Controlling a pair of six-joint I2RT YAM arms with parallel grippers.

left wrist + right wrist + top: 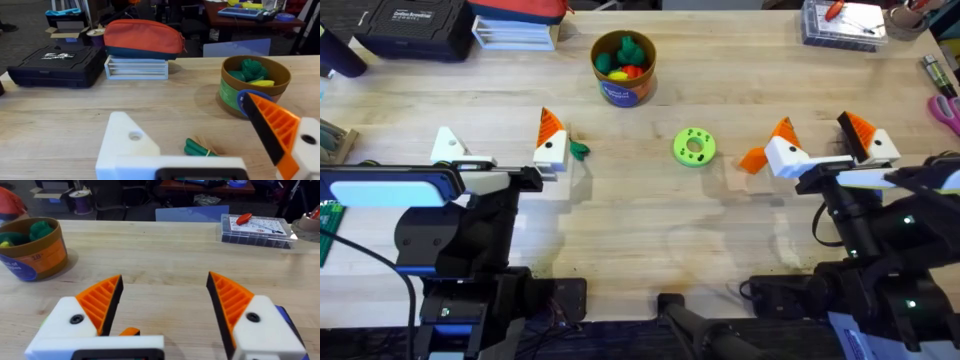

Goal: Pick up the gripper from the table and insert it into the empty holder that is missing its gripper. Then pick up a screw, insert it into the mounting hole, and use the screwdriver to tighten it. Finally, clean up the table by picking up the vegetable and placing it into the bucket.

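The orange ribbed gripper (753, 160) lies on the table beside the left finger of my right gripper (825, 147); its edge (129, 331) peeks out below that finger. My right gripper (165, 277) is open, with orange pads on both fingers. My left gripper (497, 147) is open too. Its bare white finger is the holder (445, 146) with a small hole (135, 135); the other finger (280, 135) carries an orange pad. The dark green vegetable (578, 150) (200, 148) lies next to that padded finger. The bucket (623, 85) (230, 92) (32, 255) stands at the back. The screwdriver is partly hidden behind the right finger of my right gripper, and the screws are in the lime-green disc.
A lime-green disc (695, 147) sits mid-table between the grippers. A clear parts box (842, 22) (255, 230) is at the back right and pink scissors (946, 112) at the right edge. A black case (412, 25), a white rack and a red pouch (142, 37) line the back left.
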